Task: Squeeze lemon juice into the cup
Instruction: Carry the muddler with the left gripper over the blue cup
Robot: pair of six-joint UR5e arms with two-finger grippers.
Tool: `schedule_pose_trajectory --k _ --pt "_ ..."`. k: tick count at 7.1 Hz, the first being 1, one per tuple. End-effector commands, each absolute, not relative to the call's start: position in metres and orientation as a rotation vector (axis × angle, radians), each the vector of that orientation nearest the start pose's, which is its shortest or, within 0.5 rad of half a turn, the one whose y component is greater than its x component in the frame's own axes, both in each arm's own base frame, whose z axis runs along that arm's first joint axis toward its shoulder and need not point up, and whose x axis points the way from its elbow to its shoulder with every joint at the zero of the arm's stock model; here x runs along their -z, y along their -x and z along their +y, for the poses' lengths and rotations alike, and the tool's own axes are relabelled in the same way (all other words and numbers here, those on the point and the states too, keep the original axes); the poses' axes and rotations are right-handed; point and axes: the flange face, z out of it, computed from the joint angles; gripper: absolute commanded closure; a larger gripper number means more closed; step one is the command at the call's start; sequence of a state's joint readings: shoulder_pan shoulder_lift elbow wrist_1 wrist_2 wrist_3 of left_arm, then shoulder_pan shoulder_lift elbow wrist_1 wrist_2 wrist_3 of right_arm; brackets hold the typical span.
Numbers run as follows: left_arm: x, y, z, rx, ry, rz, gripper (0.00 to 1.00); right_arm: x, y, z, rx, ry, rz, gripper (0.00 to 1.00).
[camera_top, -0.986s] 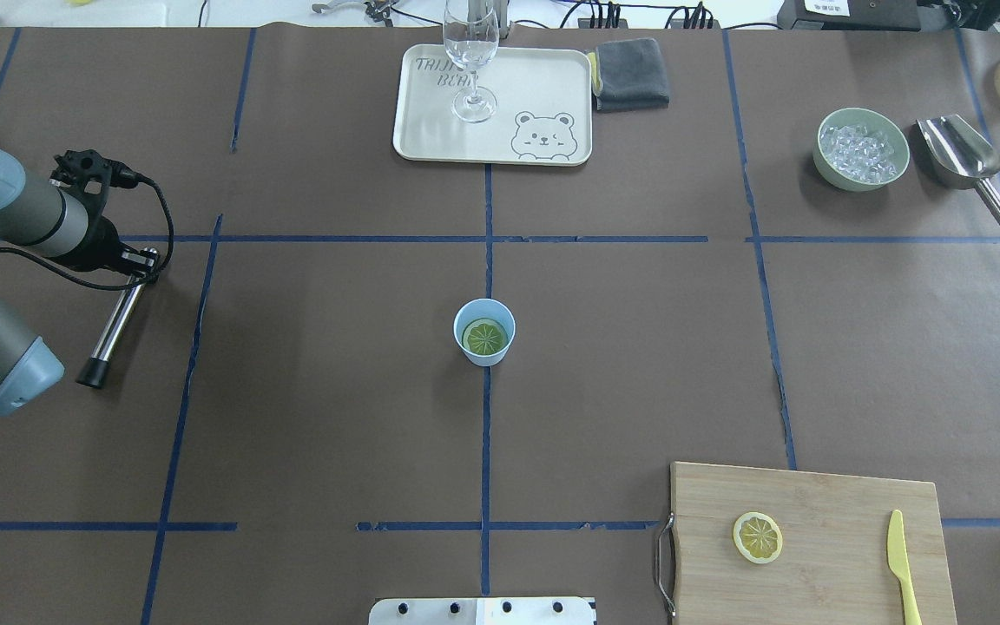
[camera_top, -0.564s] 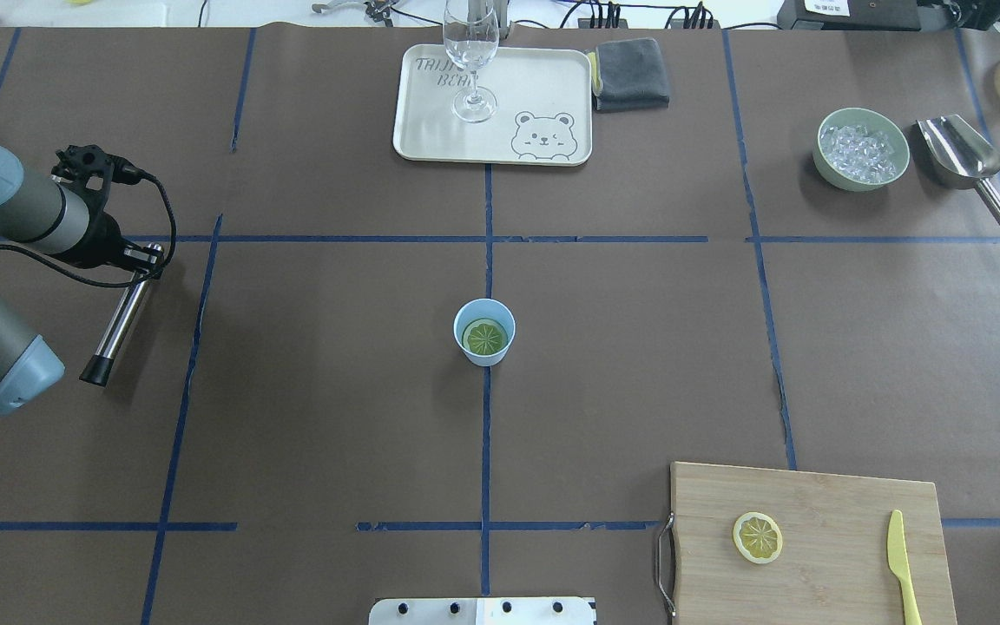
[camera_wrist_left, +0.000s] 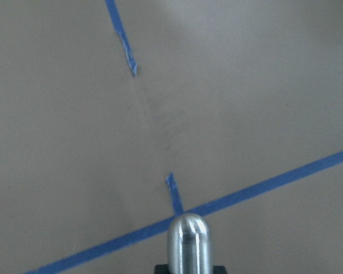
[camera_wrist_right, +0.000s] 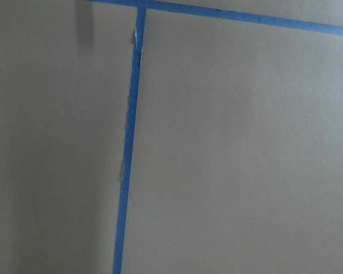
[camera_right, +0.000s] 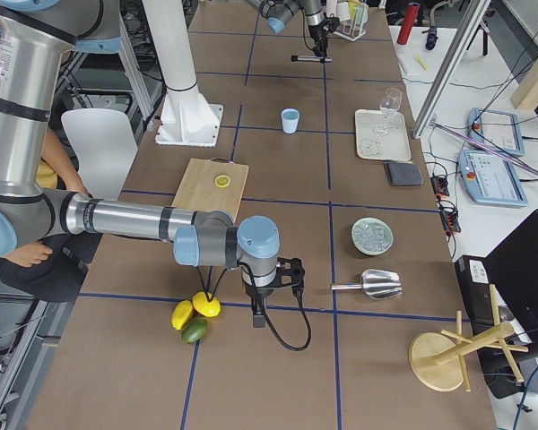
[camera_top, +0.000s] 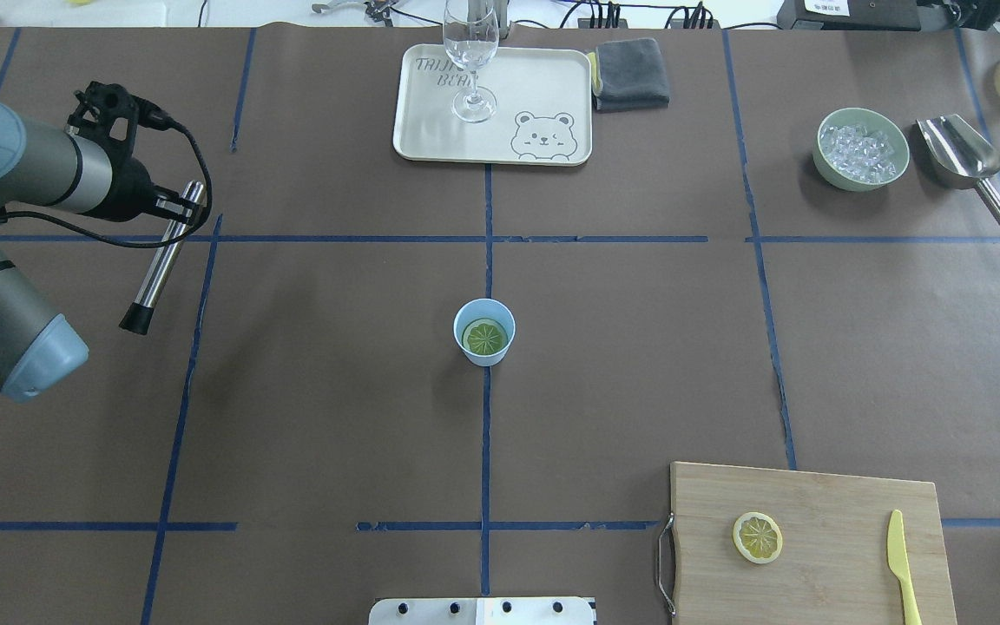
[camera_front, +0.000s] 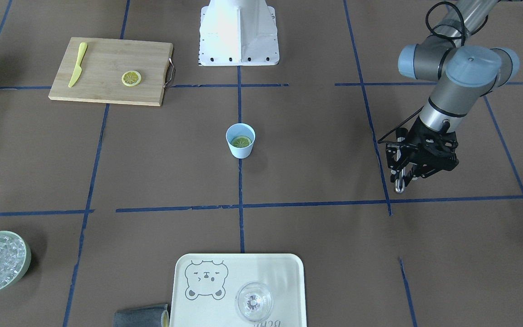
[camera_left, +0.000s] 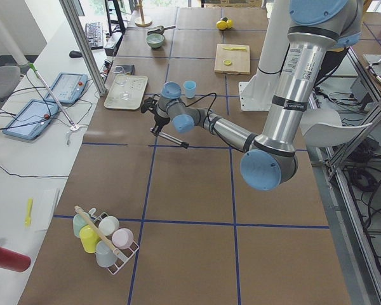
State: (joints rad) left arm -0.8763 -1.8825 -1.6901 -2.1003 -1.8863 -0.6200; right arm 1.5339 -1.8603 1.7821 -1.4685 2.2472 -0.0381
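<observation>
The light-blue cup stands at the table's middle, also in the front-facing view. The lemon lies inside it, cut face up, with a greenish look. My left gripper is far left of the cup and shut on a steel rod with a black tip, held above the table. The rod's round end shows in the left wrist view. My right gripper shows only in the exterior right view, beyond the cutting board; I cannot tell whether it is open.
A cutting board at front right carries a thin lemon slice and a yellow knife. A tray with a clear glass, a grey cloth, an ice bowl and a scoop line the far side.
My left arm has carried the steel rod farther from the robot and a little toward the table's middle. The cup and the lemon have not moved.
</observation>
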Motion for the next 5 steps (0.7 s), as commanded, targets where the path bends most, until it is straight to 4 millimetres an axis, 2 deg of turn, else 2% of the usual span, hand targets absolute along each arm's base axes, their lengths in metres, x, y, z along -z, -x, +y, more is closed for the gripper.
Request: schedule_pose_trajectory --k 1,2,4,5 --pt "-0.284 -0.322 -0.547 -0.238 -0.761 0.889 1.00 -0.674 -0.057 -0.374 0.077 -0.024 -0.675 0.00" --pt "-0.265 -0.328 -0.539 -0.243 -0.902 0.946 1.00 -0.673 -0.058 -0.375 0.076 -0.027 -0.677 0.00" --pt "-0.247 -0.379 -0.496 -0.272 -1.153 1.101 1.00 -0.675 -0.058 -0.374 0.072 -0.020 -0.677 0.00" --pt "-0.212 -0.403 -0.468 -0.316 -1.374 1.126 1.00 -0.677 -0.058 -0.373 0.071 -0.015 -0.675 0.00"
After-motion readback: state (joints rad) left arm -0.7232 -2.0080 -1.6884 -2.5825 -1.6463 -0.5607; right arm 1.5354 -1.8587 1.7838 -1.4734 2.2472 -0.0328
